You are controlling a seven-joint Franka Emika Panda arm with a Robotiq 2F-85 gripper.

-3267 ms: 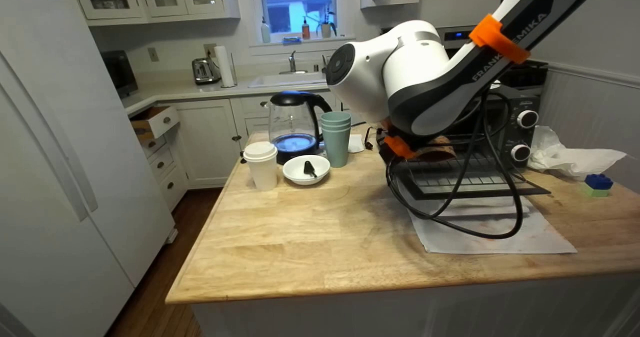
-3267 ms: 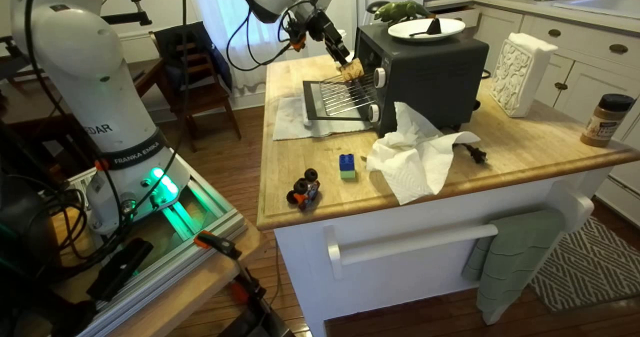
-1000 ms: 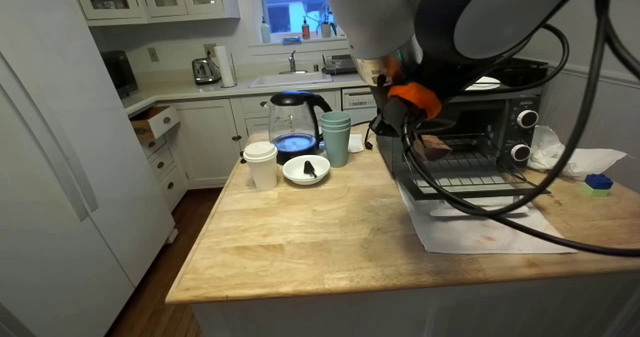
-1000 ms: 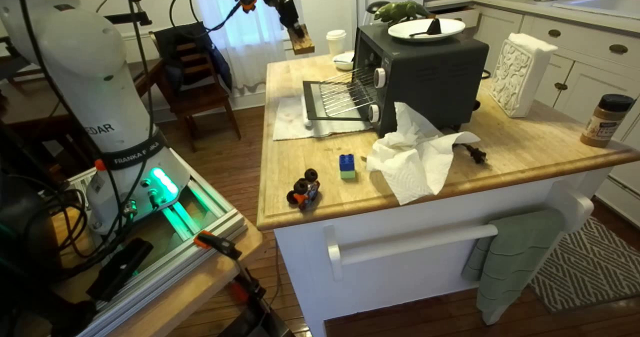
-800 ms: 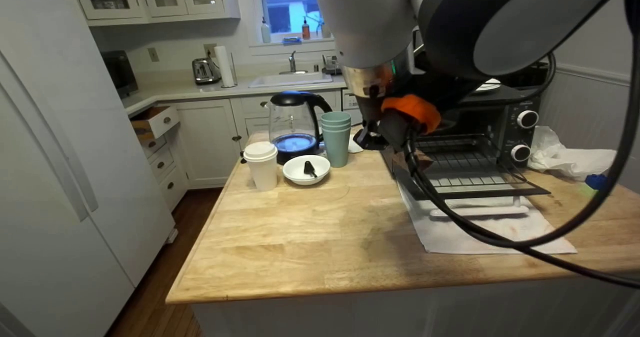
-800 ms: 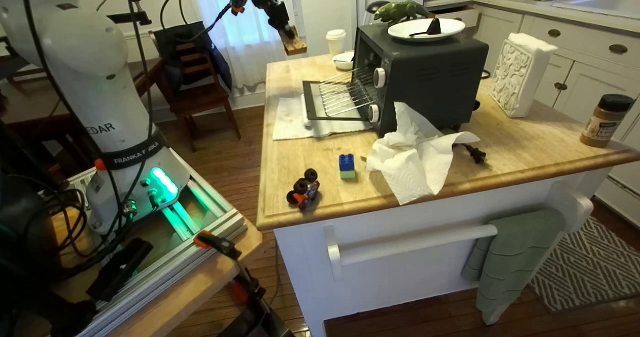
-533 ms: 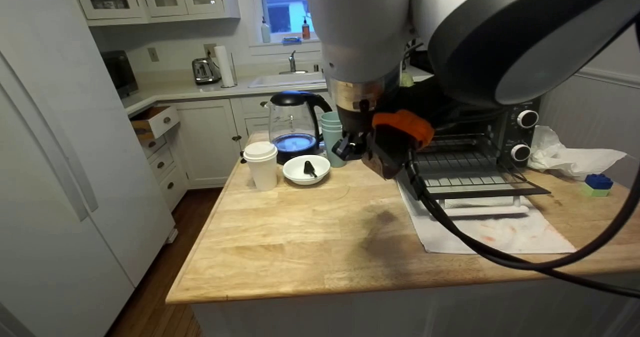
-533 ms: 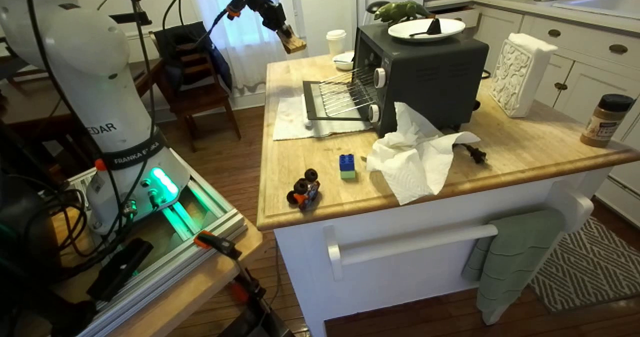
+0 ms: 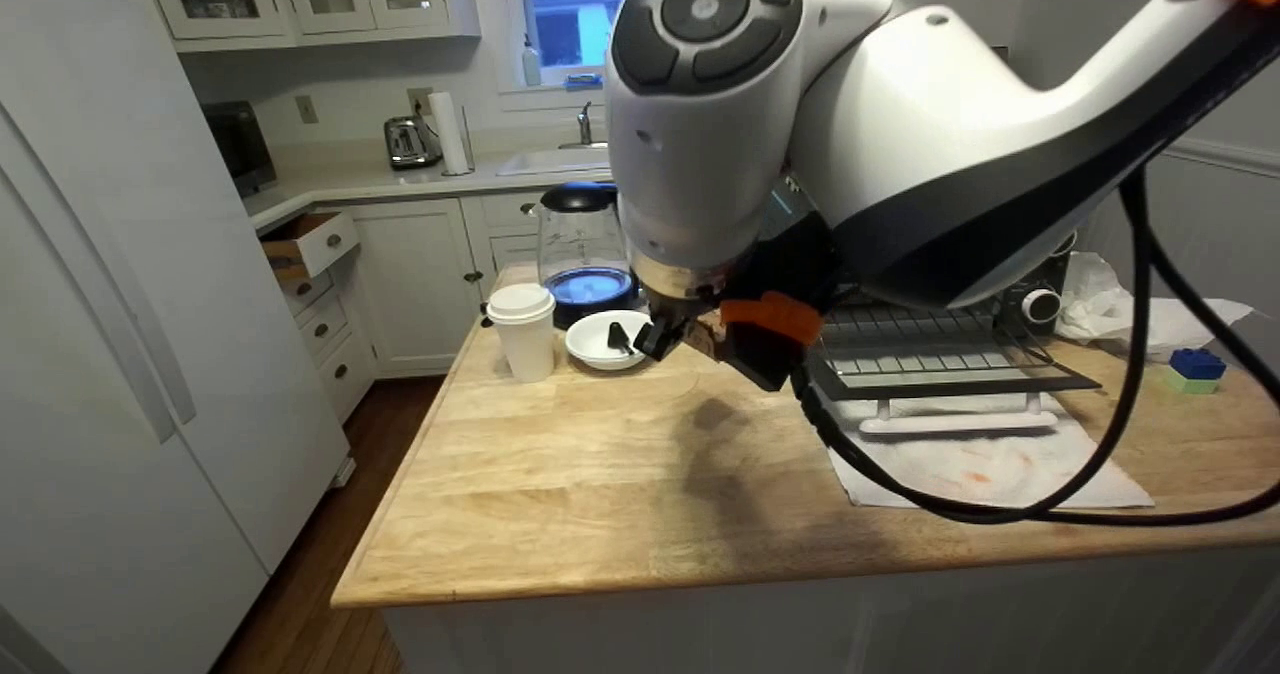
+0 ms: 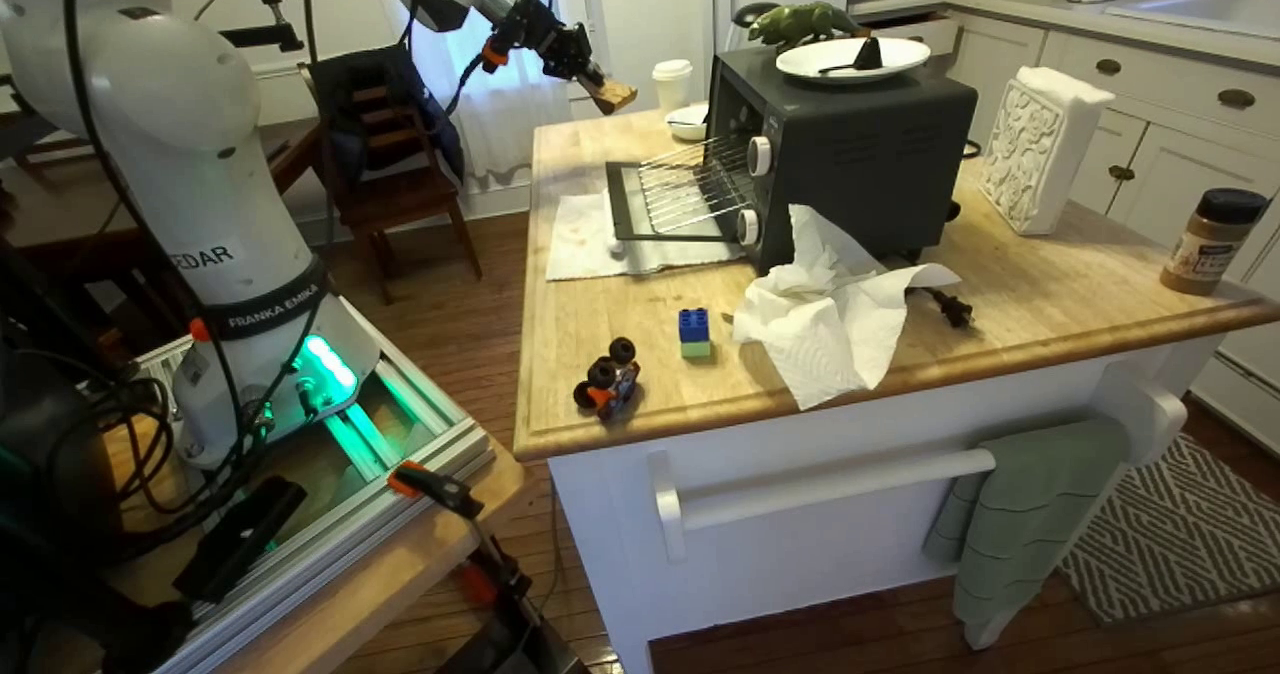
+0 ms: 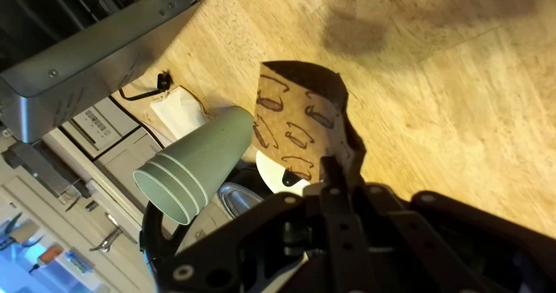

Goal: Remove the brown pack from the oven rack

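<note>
In an exterior view: brown pack (image 10: 612, 95) in air, well apart from oven rack (image 10: 690, 194); removal looks done, set-down (if req'd) TBD.
Wrist view: gripper (image 11: 343, 169) pinches pack by 1 end, above tabletop (image 11: 434, 101) beside oven (image 11: 97, 41); contact partly hidden.
In an exterior view: arm (image 9: 880, 154) blocks pt. of oven.

the squiggle-marked brown pack (image 11: 299, 119) hangs tilted in the jaws, apart from the wire oven rack (image 10: 692, 187).

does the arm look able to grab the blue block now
Probably not yet: the gripper holds the pack, which would need setting down first, though the blue block looks uncovered.
</note>
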